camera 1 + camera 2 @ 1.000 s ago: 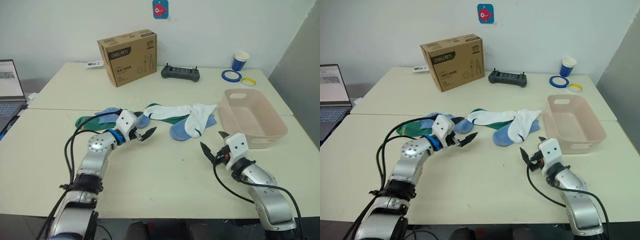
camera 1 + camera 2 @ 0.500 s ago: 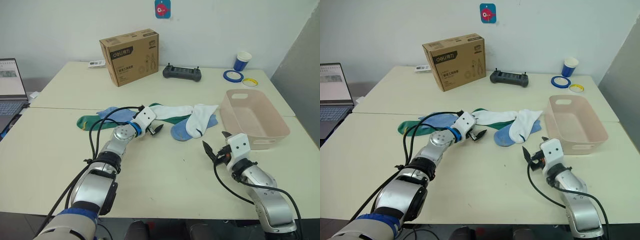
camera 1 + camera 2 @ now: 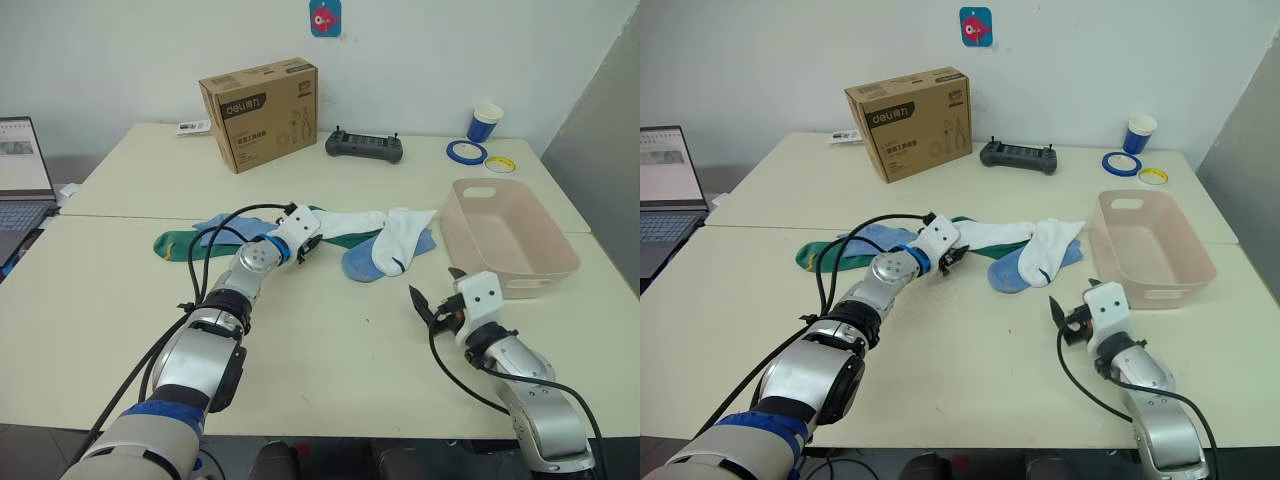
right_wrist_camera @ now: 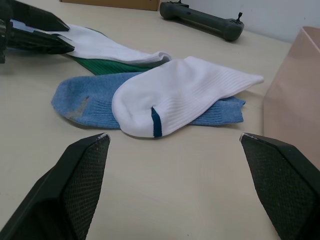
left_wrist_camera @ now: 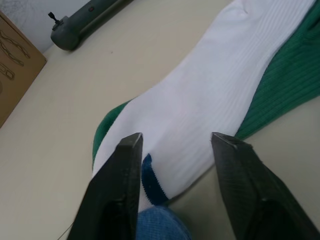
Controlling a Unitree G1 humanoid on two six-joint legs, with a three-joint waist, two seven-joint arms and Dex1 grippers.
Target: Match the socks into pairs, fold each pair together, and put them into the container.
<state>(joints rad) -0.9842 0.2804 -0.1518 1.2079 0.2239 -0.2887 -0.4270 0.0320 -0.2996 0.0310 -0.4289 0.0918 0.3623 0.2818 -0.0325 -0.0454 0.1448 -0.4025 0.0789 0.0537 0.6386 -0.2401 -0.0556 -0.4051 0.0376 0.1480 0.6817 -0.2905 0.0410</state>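
The socks lie in a loose row across the table's middle. A long white sock (image 3: 345, 222) rests on a dark green sock (image 3: 347, 240). A second white sock (image 3: 402, 238) covers a light blue sock (image 3: 360, 264). Further left are another blue sock (image 3: 225, 230) and a green sock (image 3: 175, 243). My left gripper (image 5: 175, 137) is at the long white sock's left end, its fingers (image 5: 120, 190) apart on either side of the flat fabric. My right gripper (image 3: 433, 285) stands wide open and holds nothing, in front of the pink container (image 3: 540, 283).
A brown cardboard box (image 3: 258, 112), a black controller (image 3: 364, 146), a blue cup (image 3: 483, 121) and two tape rolls (image 3: 462, 151) stand along the far side of the table. A laptop (image 3: 20, 170) sits at the far left.
My left arm has reached forward and right to the long white sock, and its fingers have narrowed around the sock's end. The right arm has stayed put.
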